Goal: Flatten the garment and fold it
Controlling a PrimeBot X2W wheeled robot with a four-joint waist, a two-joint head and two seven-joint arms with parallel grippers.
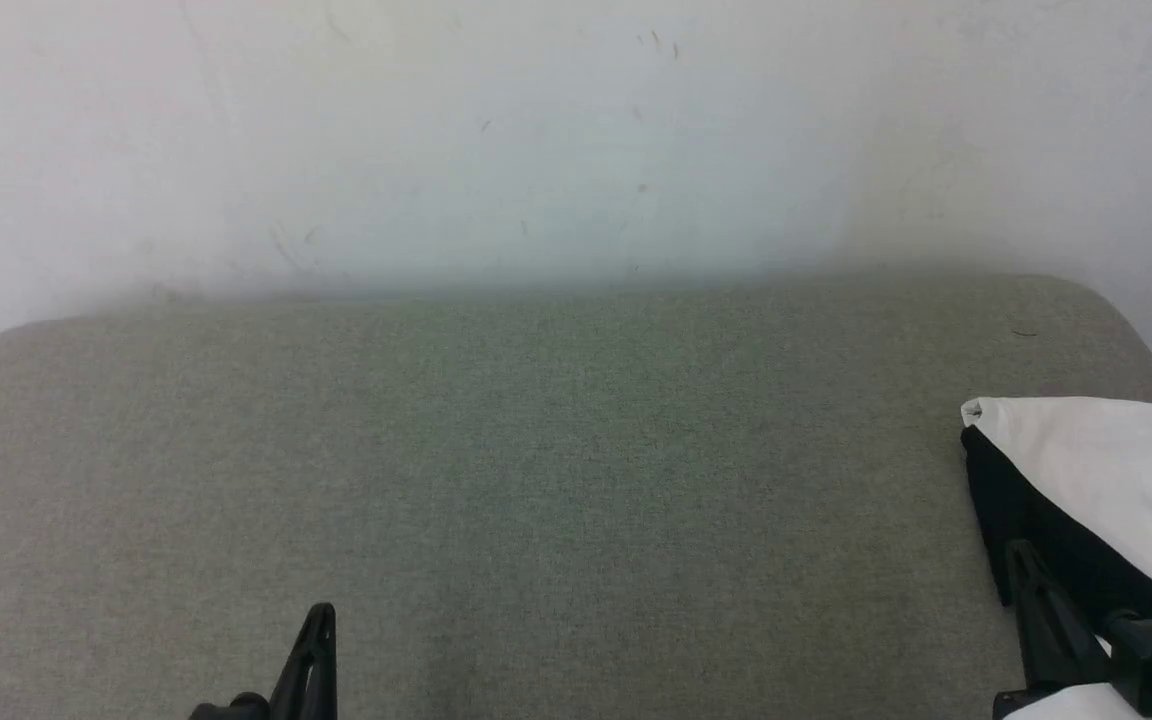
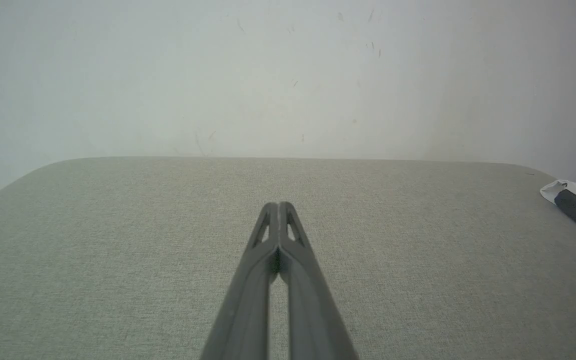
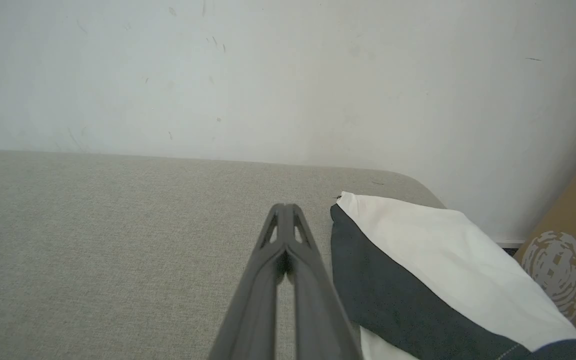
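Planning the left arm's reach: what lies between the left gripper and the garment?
Bare grey upholstery, seen in the head view, between left gripper and garment; the shut right gripper is beside the garment's edge.

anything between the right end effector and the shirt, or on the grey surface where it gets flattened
Nothing visible. The shut right end effector sits right beside the soft white-and-black shirt with no object between, and nothing else lies on the visible grey fabric surface.
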